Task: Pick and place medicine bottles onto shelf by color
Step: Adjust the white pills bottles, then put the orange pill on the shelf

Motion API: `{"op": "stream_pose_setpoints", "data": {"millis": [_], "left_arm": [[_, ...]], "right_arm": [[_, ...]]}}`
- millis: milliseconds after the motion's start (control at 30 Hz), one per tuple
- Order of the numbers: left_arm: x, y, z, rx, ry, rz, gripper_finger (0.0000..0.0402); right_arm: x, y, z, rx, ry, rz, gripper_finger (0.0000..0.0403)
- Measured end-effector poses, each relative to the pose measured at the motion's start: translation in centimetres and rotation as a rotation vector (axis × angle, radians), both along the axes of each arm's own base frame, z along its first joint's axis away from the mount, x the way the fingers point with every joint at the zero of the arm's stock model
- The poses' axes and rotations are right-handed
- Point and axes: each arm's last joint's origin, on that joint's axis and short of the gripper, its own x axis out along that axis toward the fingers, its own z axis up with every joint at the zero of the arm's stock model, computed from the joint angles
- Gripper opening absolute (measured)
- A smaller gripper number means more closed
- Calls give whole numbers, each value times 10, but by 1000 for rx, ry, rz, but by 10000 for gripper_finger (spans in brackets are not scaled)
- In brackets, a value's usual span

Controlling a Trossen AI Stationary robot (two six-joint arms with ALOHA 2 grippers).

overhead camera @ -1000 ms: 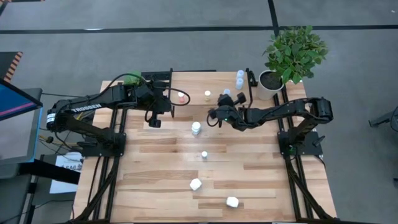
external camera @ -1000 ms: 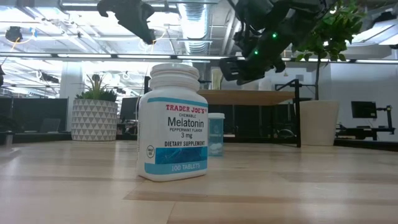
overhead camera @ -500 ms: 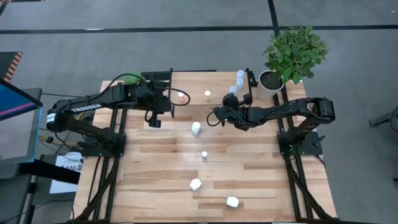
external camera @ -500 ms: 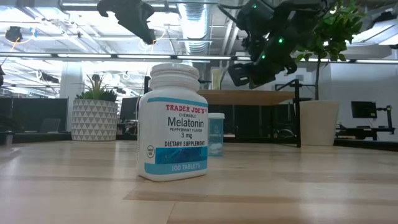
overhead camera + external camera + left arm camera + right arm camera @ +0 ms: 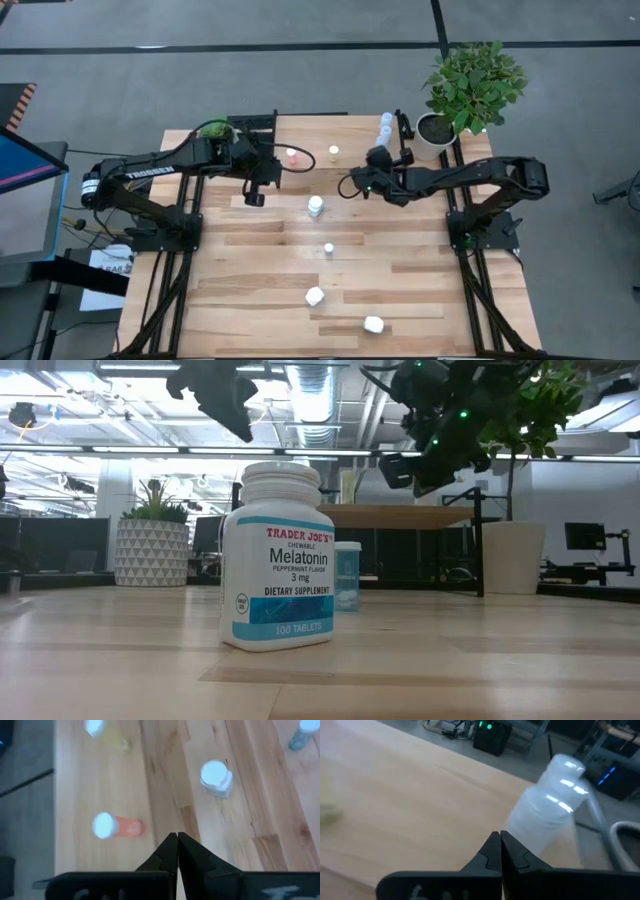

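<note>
High view shows the right gripper (image 5: 348,186) has drawn back to the right since a second ago, while the left gripper (image 5: 254,198) has shifted slightly toward the middle. Both claws are clenched tight with nothing between their fingers. On the shelf stand an orange bottle (image 5: 292,155), a yellow bottle (image 5: 333,152) and pale-blue bottles (image 5: 385,124). A white bottle (image 5: 315,206) stands on the table (image 5: 250,290) between the grippers, with more white bottles (image 5: 314,296) nearer the front. A potted plant (image 5: 470,85) sits beyond the corner.
</note>
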Motion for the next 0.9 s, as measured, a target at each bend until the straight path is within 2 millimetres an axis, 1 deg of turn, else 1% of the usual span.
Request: {"op": "stream_pose_setpoints", "data": {"millis": [133,500,667,800,900], "left_arm": [[1,0,0,0,1,0,0],[0,0,-1,-1,6,0,0],[0,0,-1,-1,7,0,0],[0,0,-1,-2,7,1,0],[0,0,-1,-9,2,13,0]], "right_arm": [[-6,1,3,11,6,-10,7],[-6,1,1,32,12,1,8],[-10,3,8,45,1,19,8],[-15,12,28,131,-61,137,9],[-18,21,50,182,-89,288,14]]}}
